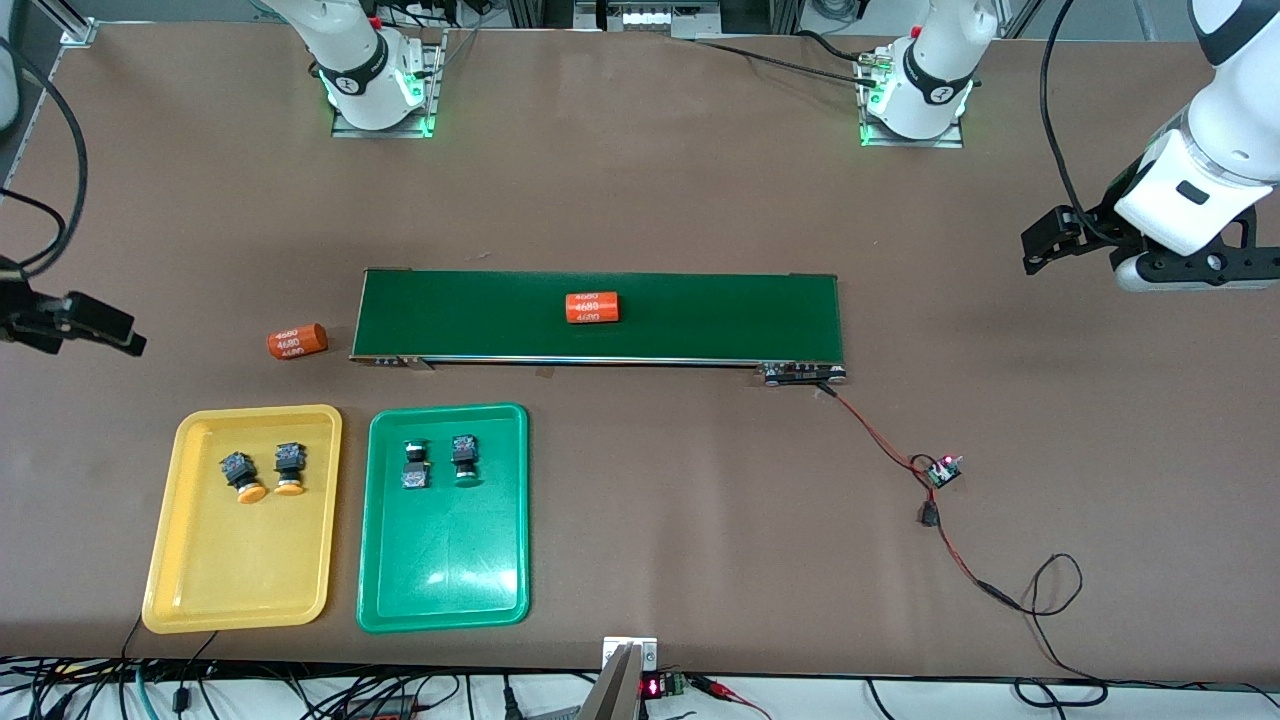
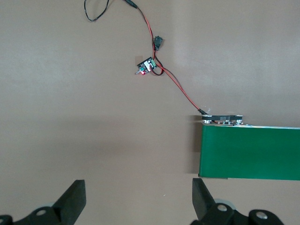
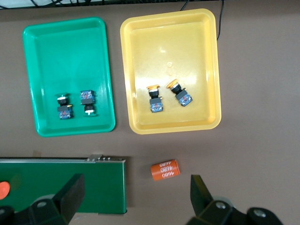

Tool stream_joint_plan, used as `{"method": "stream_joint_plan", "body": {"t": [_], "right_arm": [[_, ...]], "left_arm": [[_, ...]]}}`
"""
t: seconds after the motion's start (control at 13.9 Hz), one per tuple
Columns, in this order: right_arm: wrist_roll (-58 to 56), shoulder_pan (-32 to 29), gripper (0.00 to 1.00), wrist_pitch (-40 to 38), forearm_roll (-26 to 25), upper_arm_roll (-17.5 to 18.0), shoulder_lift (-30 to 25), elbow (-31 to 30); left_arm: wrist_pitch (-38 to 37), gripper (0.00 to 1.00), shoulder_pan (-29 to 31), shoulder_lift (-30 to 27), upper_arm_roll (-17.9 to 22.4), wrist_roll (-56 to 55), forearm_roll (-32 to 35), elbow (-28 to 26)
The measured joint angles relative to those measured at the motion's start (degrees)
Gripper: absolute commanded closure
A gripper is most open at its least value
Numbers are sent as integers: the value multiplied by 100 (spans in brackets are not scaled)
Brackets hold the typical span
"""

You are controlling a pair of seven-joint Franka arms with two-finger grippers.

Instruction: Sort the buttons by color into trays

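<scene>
Two yellow-capped buttons (image 1: pixel 242 476) (image 1: pixel 289 470) lie side by side in the yellow tray (image 1: pixel 240 570). Two green-capped buttons (image 1: pixel 416 465) (image 1: pixel 464 458) lie in the green tray (image 1: pixel 445 560) beside it. The right wrist view shows both trays, yellow (image 3: pixel 168 51) and green (image 3: pixel 70 56), each with its pair of buttons (image 3: pixel 154 98) (image 3: pixel 63 108). My right gripper (image 3: pixel 136 197) hangs open and empty above the table at the right arm's end. My left gripper (image 2: pixel 139 201) is open and empty over bare table past the conveyor's end on the left arm's side.
A long dark-green conveyor belt (image 1: pixel 600 315) carries one orange "4680" cylinder (image 1: pixel 592 307). Another orange cylinder (image 1: pixel 297 342) lies on the table off the belt's end. A small circuit board (image 1: pixel 942 471) on red-black wires sits toward the left arm's end.
</scene>
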Motion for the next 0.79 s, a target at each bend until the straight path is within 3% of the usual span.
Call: {"method": "stream_joint_plan", "body": {"t": [0.29,0.79], "right_arm": [[44,5,0,-348,-460,217,-398,-287],[74,-8,0,32,-485,217,-1369,-1481]], "left_arm": [[-100,0,-1,0,-5,0,1,4],[-120,0,-4,0,-92,0,6,10]]}}
